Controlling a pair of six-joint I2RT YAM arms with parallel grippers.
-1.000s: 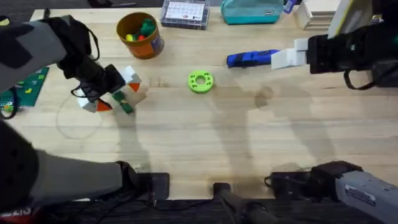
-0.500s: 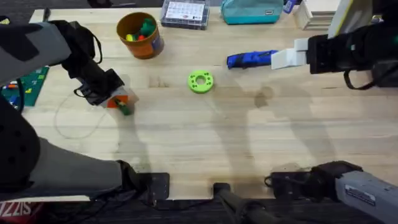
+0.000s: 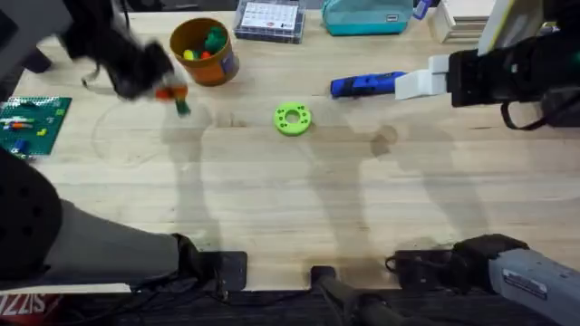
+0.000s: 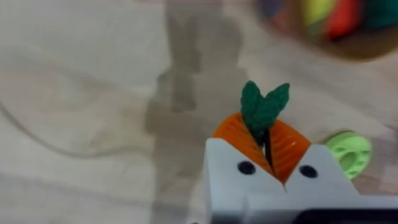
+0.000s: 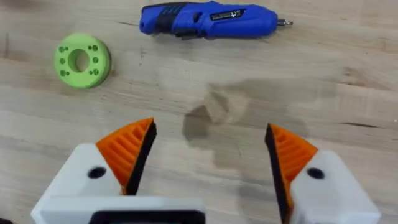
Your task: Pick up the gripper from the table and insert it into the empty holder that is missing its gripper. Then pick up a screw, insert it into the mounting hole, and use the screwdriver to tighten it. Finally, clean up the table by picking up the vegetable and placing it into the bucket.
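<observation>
My left gripper (image 3: pixel 169 93) hovers just left of the orange bucket (image 3: pixel 204 50), shut on the vegetable (image 3: pixel 182 107), whose green end hangs below the fingers. In the left wrist view the green leaves of the vegetable (image 4: pixel 264 107) stick out between the closed orange pads (image 4: pixel 239 134), with the bucket (image 4: pixel 336 25) blurred beyond. The blue-handled screwdriver (image 3: pixel 367 85) lies at the back right. My right gripper (image 3: pixel 410 84) stands open beside its bit end, and in the right wrist view the screwdriver (image 5: pixel 208 20) lies beyond the open gripper (image 5: pixel 208 149). The loose gripper piece, the holder and the screw are out of view.
A lime-green ring (image 3: pixel 293 119) lies mid-table. A green brick plate (image 3: pixel 32 122) sits at the left edge. A clear parts box (image 3: pixel 269 18) and a teal pouch (image 3: pixel 367 16) line the back. A thin loop of cable shadow (image 3: pixel 127 154) lies on the wood.
The left gripper closed on the vegetable, lifted it off the table and carried it back toward the bucket. The right arm has stayed still.
</observation>
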